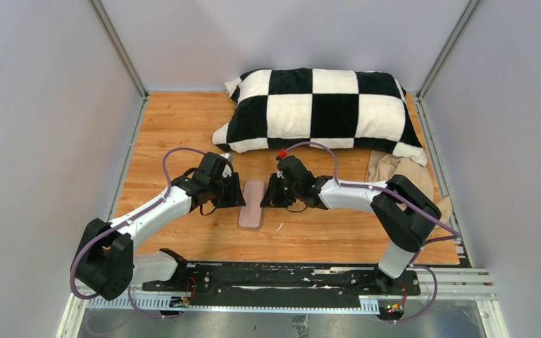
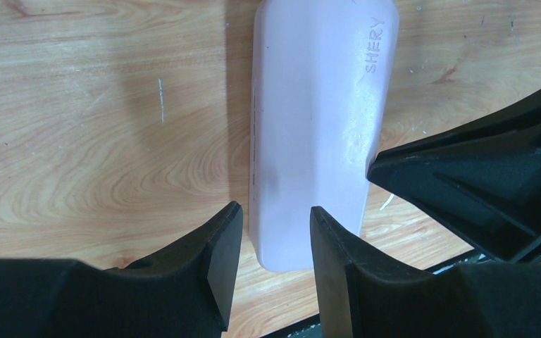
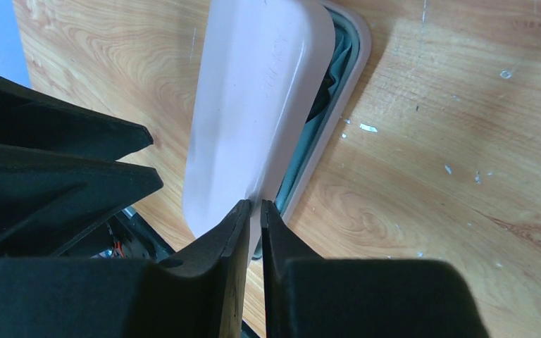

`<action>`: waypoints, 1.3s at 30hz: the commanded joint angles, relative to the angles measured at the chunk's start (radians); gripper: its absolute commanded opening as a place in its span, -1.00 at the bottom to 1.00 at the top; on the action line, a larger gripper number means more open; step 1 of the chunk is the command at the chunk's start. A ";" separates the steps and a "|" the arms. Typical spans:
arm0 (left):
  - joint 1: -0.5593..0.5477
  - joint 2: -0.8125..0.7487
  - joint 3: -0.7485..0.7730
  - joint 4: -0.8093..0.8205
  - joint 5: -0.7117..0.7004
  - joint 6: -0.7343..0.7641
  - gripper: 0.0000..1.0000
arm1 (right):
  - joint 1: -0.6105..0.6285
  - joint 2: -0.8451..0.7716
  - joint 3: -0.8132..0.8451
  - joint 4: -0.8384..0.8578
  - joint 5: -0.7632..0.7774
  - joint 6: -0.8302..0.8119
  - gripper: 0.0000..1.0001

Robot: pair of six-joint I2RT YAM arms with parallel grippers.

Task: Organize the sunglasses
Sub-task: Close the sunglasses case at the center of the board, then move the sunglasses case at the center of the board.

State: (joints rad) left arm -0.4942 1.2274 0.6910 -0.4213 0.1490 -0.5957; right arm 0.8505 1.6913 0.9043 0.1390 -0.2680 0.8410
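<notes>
Your left arm [image 1: 151,211] and right arm [image 1: 352,196] wear white shells between chunky black joints. A purple cable [image 1: 164,169] loops along each arm, and a small red dot [image 1: 282,152] tops the right wrist. The left tool [image 2: 273,218] and right tool [image 3: 255,208] are matte black, with wedge-shaped fingers [image 2: 218,253] tapering to flat inner faces.

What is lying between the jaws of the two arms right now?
A pink case lies between the left jaws and the right jaws, clearest in the top view.
</notes>
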 commanded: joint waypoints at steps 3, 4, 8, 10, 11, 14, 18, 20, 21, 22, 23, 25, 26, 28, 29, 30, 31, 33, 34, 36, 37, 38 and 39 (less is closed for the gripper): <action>-0.006 0.004 -0.014 0.012 -0.003 0.019 -0.05 | 0.011 0.019 0.040 -0.100 0.052 -0.024 -0.70; -0.006 0.007 -0.013 0.013 0.002 0.020 -0.05 | 0.011 0.018 0.047 -0.118 0.061 -0.027 -0.70; -0.006 0.016 -0.015 0.020 0.011 0.019 -0.05 | 0.012 0.034 0.075 -0.196 0.097 -0.050 -0.71; -0.006 0.020 -0.016 0.023 0.014 0.020 -0.05 | 0.012 0.053 0.080 -0.209 0.108 -0.057 -0.71; -0.006 0.022 -0.016 0.024 0.015 0.020 -0.05 | 0.012 0.064 0.079 -0.211 0.110 -0.058 -0.71; -0.006 0.027 -0.018 0.026 0.019 0.020 -0.05 | 0.013 0.095 0.074 -0.211 0.111 -0.059 -0.72; -0.006 0.038 -0.023 0.032 0.024 0.020 -0.04 | 0.015 0.092 0.073 -0.223 0.124 -0.062 -0.71; -0.006 0.046 -0.024 0.036 0.029 0.020 -0.04 | 0.012 0.076 0.077 -0.232 0.126 -0.063 -0.70; -0.007 0.050 -0.024 0.037 0.032 0.020 -0.04 | 0.013 0.061 0.079 -0.233 0.127 -0.062 -0.70; -0.007 0.050 -0.023 0.037 0.034 0.019 -0.04 | 0.013 0.043 0.076 -0.233 0.129 -0.062 -0.69; -0.007 0.048 -0.021 0.034 0.032 0.018 -0.04 | 0.013 0.027 0.077 -0.233 0.133 -0.065 -0.69; -0.019 0.033 0.001 0.009 -0.001 0.019 -0.04 | 0.013 -0.001 0.080 -0.244 0.152 -0.068 -0.66; -0.033 0.023 0.020 -0.013 -0.031 0.022 -0.04 | 0.013 -0.011 0.077 -0.249 0.164 -0.072 -0.64; -0.075 0.005 0.073 -0.062 -0.103 0.035 -0.05 | 0.007 -0.036 0.062 -0.259 0.195 -0.070 -0.59; -0.094 0.000 0.096 -0.079 -0.132 0.039 -0.06 | -0.002 -0.048 0.048 -0.259 0.203 -0.065 -0.58; -0.118 -0.003 0.116 -0.085 -0.145 0.041 -0.07 | -0.013 -0.060 0.032 -0.258 0.207 -0.063 -0.57; -0.132 -0.001 0.130 -0.087 -0.147 0.039 -0.09 | -0.029 -0.072 0.015 -0.257 0.209 -0.060 -0.57; -0.157 0.017 0.153 -0.074 -0.147 0.034 -0.15 | -0.063 -0.098 -0.021 -0.255 0.203 -0.060 -0.57; -0.162 0.032 0.158 -0.063 -0.147 0.030 -0.17 | -0.079 -0.113 -0.037 -0.252 0.201 -0.060 -0.57; -0.170 0.073 0.157 -0.024 -0.146 0.021 -0.23 | -0.106 -0.141 -0.066 -0.251 0.195 -0.061 -0.56; -0.174 0.097 0.153 -0.001 -0.144 0.018 -0.26 | -0.114 -0.155 -0.077 -0.251 0.193 -0.064 -0.56; -0.178 0.122 0.147 0.028 -0.142 0.014 -0.30 | -0.121 -0.165 -0.088 -0.251 0.193 -0.064 -0.56; -0.182 0.145 0.138 0.049 -0.141 0.010 -0.36 | -0.127 -0.178 -0.096 -0.252 0.192 -0.065 -0.56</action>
State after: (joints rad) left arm -0.6594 1.2865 0.8425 -0.4370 0.0368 -0.5770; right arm 0.7563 1.5658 0.8524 -0.0826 -0.1005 0.7879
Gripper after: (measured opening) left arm 0.358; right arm 0.217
